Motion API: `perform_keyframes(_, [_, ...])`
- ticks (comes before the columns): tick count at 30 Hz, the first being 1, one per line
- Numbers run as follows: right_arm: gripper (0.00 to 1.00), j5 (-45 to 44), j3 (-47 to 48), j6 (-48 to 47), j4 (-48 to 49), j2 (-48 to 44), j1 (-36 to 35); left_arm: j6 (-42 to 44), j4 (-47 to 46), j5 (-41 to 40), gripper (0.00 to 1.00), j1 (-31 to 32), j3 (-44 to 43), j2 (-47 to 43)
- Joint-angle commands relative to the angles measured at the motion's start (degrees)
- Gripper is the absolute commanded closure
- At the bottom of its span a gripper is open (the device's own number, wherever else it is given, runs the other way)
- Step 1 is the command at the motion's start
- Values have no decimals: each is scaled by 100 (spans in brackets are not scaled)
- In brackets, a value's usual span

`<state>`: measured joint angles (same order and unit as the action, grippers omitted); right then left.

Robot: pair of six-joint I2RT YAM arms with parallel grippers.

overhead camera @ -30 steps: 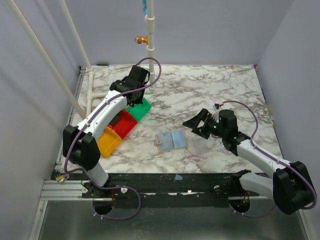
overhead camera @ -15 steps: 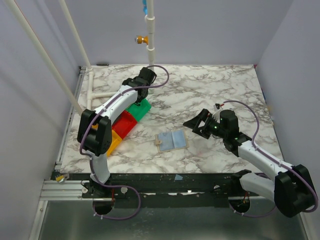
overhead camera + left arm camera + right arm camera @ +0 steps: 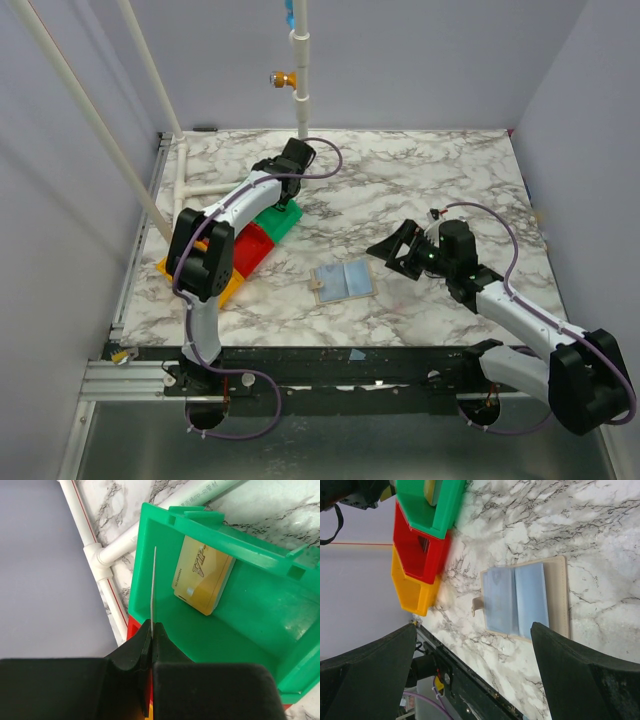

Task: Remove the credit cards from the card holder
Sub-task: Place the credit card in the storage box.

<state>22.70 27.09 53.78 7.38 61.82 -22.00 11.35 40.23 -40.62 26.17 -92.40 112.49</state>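
Marble-patterned bench (image 3: 420, 180) carries the card holder (image 3: 343, 282) near its front middle. The holder lies flat and open, with the grey-blue inside facing up.

The right tool (image 3: 390, 255) is just beside the holder, on its right in the top view. Its two fingers are spread wide and hold nothing. In the right wrist view the holder lies ahead, between the two fingers, and does not touch them.

The left tool (image 3: 151, 630) is well apart from the holder, at the far left over the green tray (image 3: 260, 620). Its fingers are pressed together on a thin card (image 3: 153, 585), seen edge-on, close to the tray's wall. A gold card (image 3: 202, 575) already lies inside this tray. The red tray (image 3: 417, 550) and the orange tray (image 3: 412, 592) stand in a row next to the green one.
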Motion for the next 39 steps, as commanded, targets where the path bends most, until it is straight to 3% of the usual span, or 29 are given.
perform_keyframes(1, [0,-128,173,-128,-93,25,41,174,-158,-42,100,-141,-222,208])
perform_keyframes(31, [0,-90,282,-125,73,429,38,-212,366,531,100,-569,-926,1164])
perform_keyframes(39, [0,-90,279,-122,72,424,38,-283,489,485,92,-605,-1042,1327])
